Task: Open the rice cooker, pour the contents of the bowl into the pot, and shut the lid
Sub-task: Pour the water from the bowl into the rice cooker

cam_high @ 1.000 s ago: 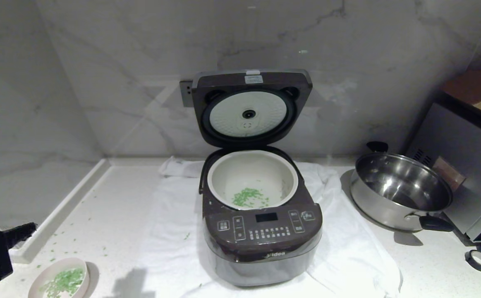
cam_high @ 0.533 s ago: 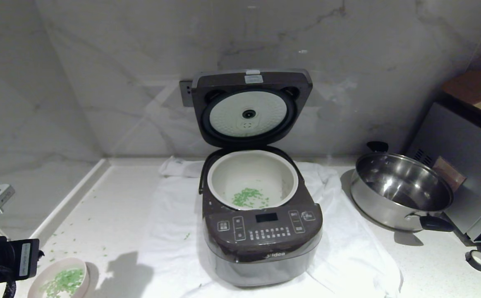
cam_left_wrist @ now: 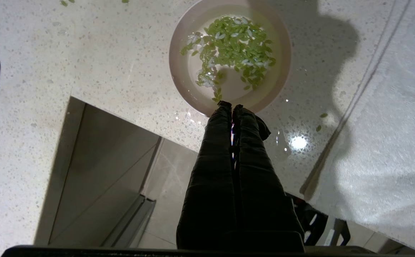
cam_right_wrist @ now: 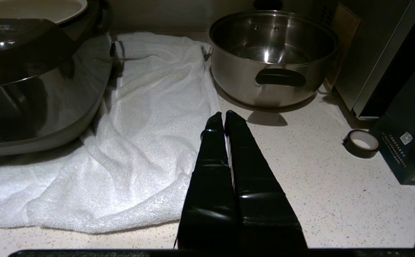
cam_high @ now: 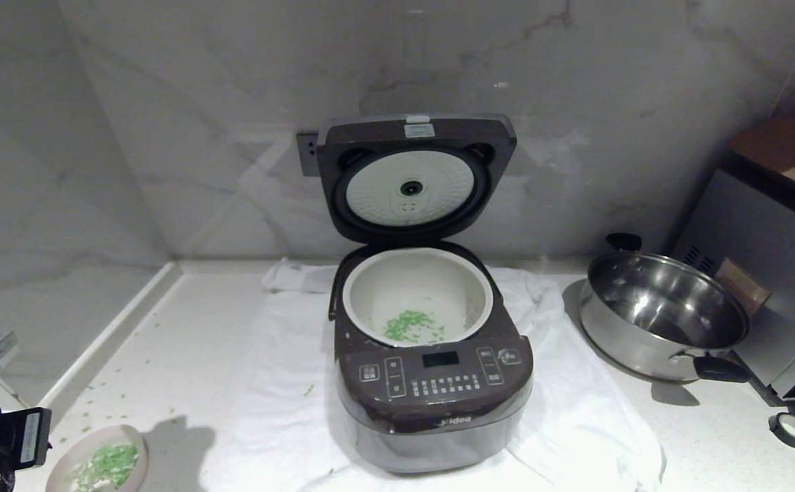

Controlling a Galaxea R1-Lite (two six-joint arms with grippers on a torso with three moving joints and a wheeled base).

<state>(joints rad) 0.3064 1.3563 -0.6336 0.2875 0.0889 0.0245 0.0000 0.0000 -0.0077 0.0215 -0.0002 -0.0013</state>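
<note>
The rice cooker [cam_high: 431, 389] stands on a white towel with its lid [cam_high: 414, 181] raised against the wall. Its cream pot [cam_high: 370, 287] holds a small patch of green contents [cam_high: 411, 326]. The pale pink bowl [cam_high: 100, 465] [cam_left_wrist: 193, 85] sits at the counter's front left corner with more green contents [cam_left_wrist: 228, 46] in it. My left gripper [cam_left_wrist: 230, 104] is shut and empty, its tips over the bowl's near rim; whether they touch it I cannot tell. The left arm [cam_high: 1, 437] shows at the left edge. My right gripper [cam_right_wrist: 224, 113] is shut and empty over the counter by the towel's edge.
A steel pan [cam_high: 664, 314] [cam_right_wrist: 271, 53] stands right of the cooker, beside a dark appliance [cam_high: 766, 273]. A tape roll [cam_high: 790, 429] [cam_right_wrist: 361, 142] lies near a black box [cam_right_wrist: 407, 142]. Loose green bits dot the counter around the bowl. The counter edge [cam_left_wrist: 86, 103] drops to the floor.
My left arm has swung and sunk at the left edge, and its shadow has slid left toward the bowl. Cooker, bowl and right arm have not moved.
</note>
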